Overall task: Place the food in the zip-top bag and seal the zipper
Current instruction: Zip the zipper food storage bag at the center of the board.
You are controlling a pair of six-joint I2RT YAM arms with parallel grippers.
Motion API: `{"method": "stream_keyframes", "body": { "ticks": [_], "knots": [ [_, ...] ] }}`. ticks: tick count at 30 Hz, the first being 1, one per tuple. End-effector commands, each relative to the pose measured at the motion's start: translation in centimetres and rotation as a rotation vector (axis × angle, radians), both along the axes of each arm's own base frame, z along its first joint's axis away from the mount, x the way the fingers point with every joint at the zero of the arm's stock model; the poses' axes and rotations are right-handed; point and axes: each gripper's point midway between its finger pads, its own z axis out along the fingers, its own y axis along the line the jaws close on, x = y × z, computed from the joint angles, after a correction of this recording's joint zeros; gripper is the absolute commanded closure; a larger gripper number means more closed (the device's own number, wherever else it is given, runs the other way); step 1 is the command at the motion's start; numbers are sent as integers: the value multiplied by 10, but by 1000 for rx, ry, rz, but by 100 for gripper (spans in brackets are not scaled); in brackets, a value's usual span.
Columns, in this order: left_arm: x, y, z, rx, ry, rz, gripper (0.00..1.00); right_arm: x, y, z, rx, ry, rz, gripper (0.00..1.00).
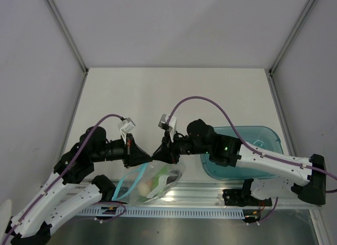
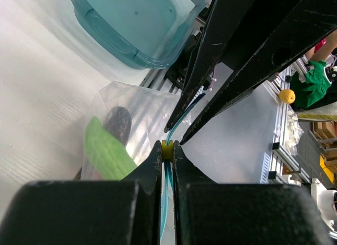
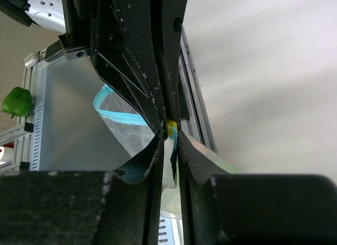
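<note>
The zip-top bag [image 1: 160, 183] hangs over the table's near rail, clear and crinkled. Its light blue zipper [image 1: 126, 183] loops out to the left. Inside the bag I see a light green cucumber [image 2: 108, 153] and a dark eggplant [image 2: 119, 124]. My left gripper [image 2: 167, 149] is shut on the zipper, with a small yellow slider [image 2: 167, 148] pinched at its tips. My right gripper [image 3: 169, 135] meets it tip to tip. Its jaws stand a little apart, and the blue strip [image 3: 118, 116] runs between them. In the top view both grippers [image 1: 152, 155] touch noses above the bag.
A translucent teal tray [image 1: 263, 137] sits at the right, under my right arm. The aluminium rail [image 1: 210, 195] runs along the near edge. A green pepper-shaped thing [image 3: 16, 101] lies beyond the rail. White walls close in the table on three sides.
</note>
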Motion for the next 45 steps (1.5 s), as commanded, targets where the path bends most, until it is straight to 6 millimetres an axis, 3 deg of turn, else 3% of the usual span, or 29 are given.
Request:
{"method": "stream_keyframes", "body": {
  "ticks": [1, 5, 17, 32, 45],
  "knots": [
    [-5, 1, 19, -34, -62, -27, 99, 0, 6, 29, 75, -28, 19, 85],
    [-5, 1, 16, -28, -59, -27, 100, 2, 6, 27, 70, -26, 12, 98],
    [-4, 2, 15, -22, -57, -23, 99, 6, -1, 22, 60, -48, -38, 100],
    [-2, 0, 12, -15, -43, -20, 100, 48, -35, 29, 48, -161, -353, 100],
    [-3, 2, 8, -7, -46, -17, 100, 74, -58, 17, -16, -181, -472, 100]
  ]
}}
